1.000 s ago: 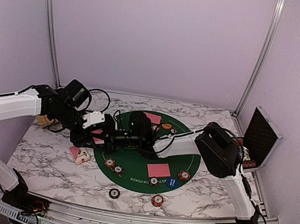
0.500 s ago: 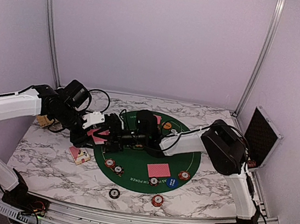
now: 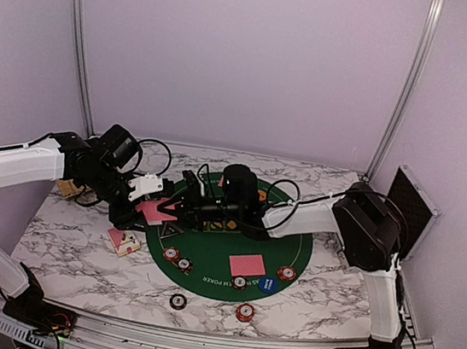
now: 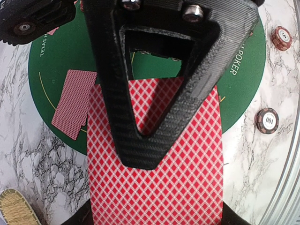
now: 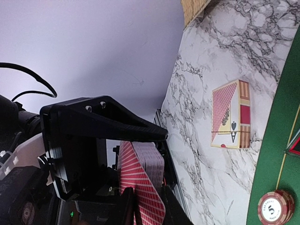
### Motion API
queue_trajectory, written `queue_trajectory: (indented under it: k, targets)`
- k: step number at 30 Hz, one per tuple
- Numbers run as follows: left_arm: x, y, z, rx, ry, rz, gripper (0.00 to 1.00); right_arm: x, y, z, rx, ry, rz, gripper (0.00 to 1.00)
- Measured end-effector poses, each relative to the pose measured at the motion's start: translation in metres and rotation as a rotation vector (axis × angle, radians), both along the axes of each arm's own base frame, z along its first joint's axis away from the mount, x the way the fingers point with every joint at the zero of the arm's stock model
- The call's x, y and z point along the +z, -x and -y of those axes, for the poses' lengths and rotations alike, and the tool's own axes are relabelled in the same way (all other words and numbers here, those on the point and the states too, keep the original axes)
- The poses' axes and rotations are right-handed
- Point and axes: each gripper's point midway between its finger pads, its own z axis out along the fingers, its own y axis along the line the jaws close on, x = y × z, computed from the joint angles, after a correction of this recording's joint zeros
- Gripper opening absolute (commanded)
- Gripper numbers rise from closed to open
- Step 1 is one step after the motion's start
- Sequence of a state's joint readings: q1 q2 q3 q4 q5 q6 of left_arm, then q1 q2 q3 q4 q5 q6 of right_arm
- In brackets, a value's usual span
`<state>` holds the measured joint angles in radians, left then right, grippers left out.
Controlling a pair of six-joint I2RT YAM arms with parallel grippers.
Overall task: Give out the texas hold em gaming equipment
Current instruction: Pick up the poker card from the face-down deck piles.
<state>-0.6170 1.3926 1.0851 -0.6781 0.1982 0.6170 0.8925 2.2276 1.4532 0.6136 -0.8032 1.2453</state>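
Note:
My left gripper (image 3: 154,205) is shut on a deck of red-backed playing cards (image 4: 154,187), held over the left rim of the green mat (image 3: 224,244). From the right, my right gripper (image 3: 177,210) reaches to the deck. In the right wrist view its fingers (image 5: 126,208) pinch the lifted edge of the top card (image 5: 147,197). Two cards lie face down on the mat. A blue button (image 3: 267,284), a triangular marker (image 3: 168,230) and poker chips (image 3: 170,253) (image 3: 287,274) also sit on it. Two chips (image 3: 176,301) (image 3: 244,312) lie on the marble near the front.
A card box (image 3: 124,241) lies on the marble left of the mat. A tan woven basket (image 3: 68,189) stands behind the left arm. A black hinged case (image 3: 408,210) stands open at the right edge. A metal rail runs along the table's front.
My right gripper has shifted a little at the deck and is closing its fingers on the top card. The left gripper has stayed about where it was, still holding the deck.

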Motion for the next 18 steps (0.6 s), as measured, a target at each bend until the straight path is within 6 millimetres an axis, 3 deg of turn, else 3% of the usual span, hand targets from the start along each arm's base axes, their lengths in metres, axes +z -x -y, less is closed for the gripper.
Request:
queue_trajectory:
  k: [18]
  targets:
    - [0.0,0.001,0.001,-0.007,0.0,0.001,0.04,0.006,0.009,0.019,-0.007,0.024,-0.009,0.03]
